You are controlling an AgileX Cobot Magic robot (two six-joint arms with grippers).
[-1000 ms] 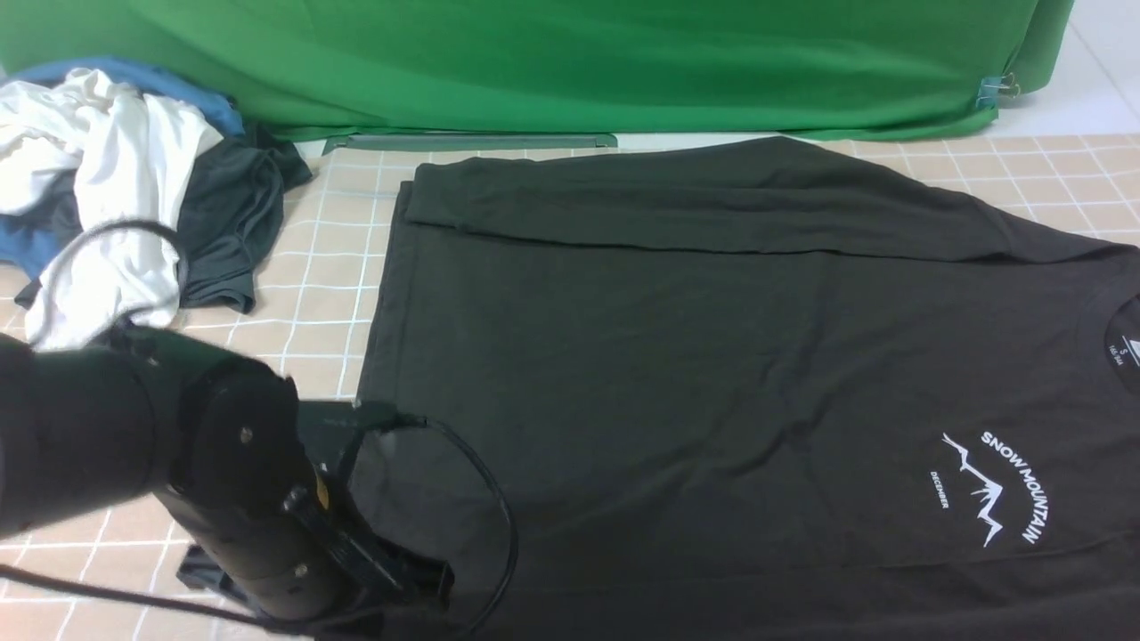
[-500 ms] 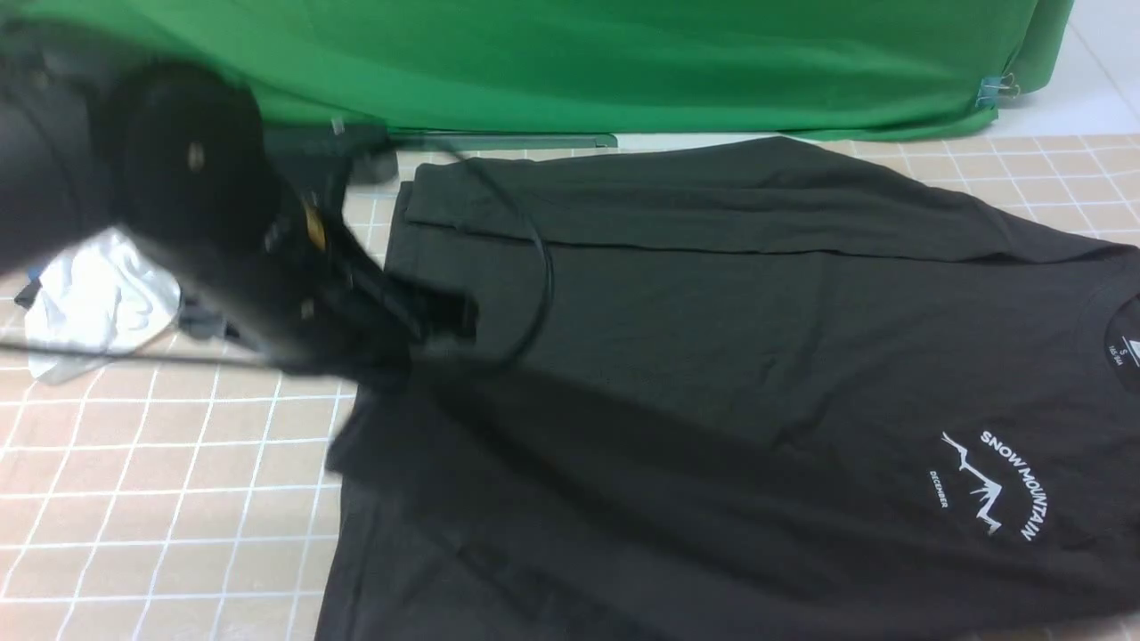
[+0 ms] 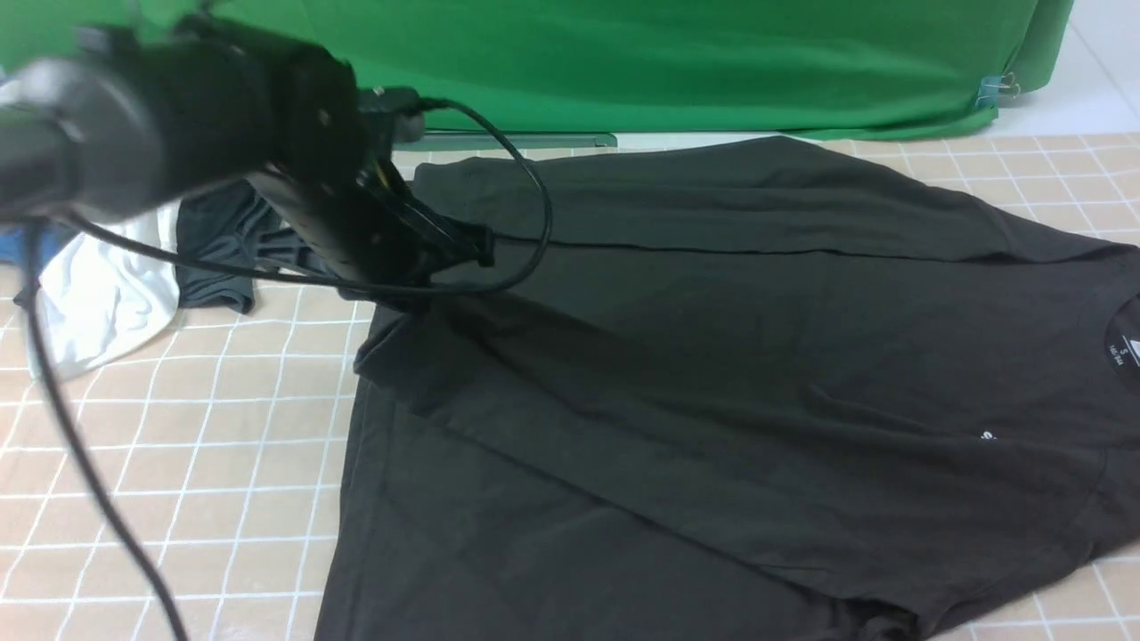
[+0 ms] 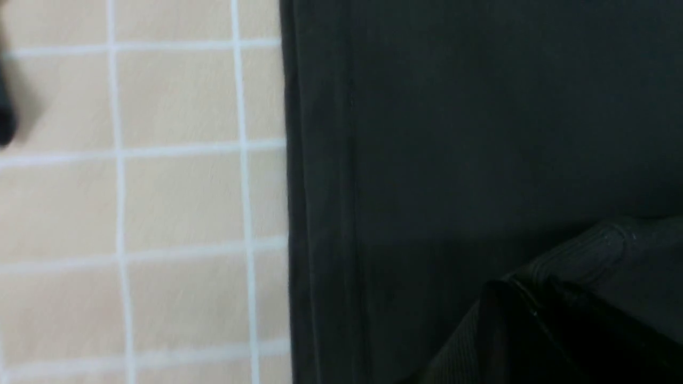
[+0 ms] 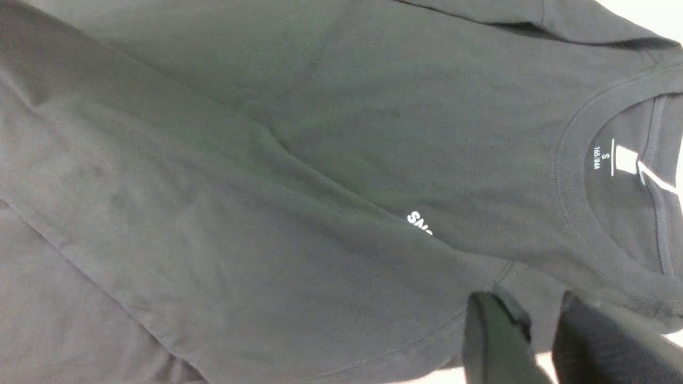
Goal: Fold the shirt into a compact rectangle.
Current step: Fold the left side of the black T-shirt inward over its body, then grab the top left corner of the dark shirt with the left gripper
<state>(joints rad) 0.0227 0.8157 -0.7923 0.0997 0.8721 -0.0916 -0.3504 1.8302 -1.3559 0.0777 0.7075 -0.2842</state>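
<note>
Front view: left hand (image 3: 472, 249) clenched on a lifted hem corner of the shirt (image 3: 712, 356), near the table (image 3: 178, 445) far edge. I'd lay it flush, hems aligned. Right hand (image 5: 528, 301) released.

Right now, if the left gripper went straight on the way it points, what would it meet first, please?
The left gripper would likely meet the shirt lying flat just ahead; depth is unclear.
</note>
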